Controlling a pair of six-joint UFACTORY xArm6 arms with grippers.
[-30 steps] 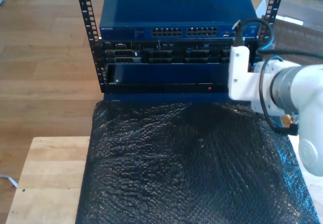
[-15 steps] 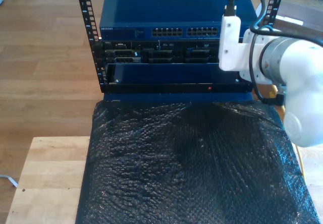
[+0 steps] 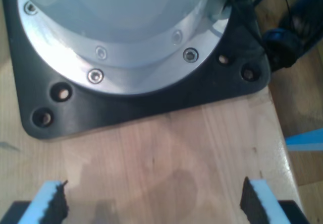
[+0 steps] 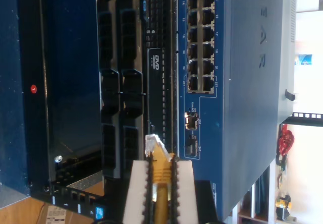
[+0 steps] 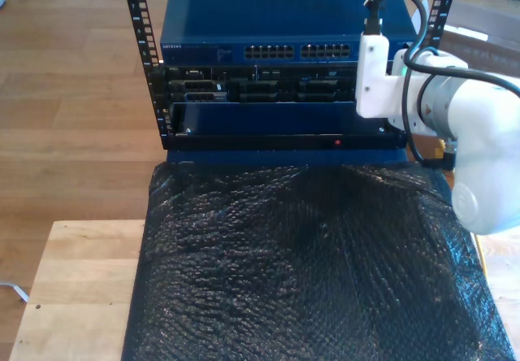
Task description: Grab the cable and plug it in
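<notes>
The yellow cable [image 4: 160, 193] runs between the white fingers [image 4: 135, 188] of my second gripper [image 4: 160, 166], which is shut on it. Its clear plug [image 4: 153, 144] sticks out past the fingertips. The plug points at the front of the rack, close to the blue switch [image 4: 242, 82] and short of its port block [image 4: 202, 42]. In the exterior view the second arm's white wrist [image 5: 375, 76] hovers before the switch [image 5: 276, 19] at the exterior view's right. My first gripper [image 3: 151, 204] is open over a wooden tabletop [image 3: 166, 153], with nothing between its pads [image 3: 53, 201].
Black bubble wrap [image 5: 309, 263] covers the table in front of the rack [image 5: 140, 44]. Bare wood [image 5: 73, 288] shows at the exterior view's lower left. A robot base plate [image 3: 151, 98] sits just ahead of my first gripper. Black servers [image 5: 260, 89] fill the rack under the switch.
The second arm's wrist rose and swung toward the exterior view's left, up to the switch's height, then eased slightly back to the right and down.
</notes>
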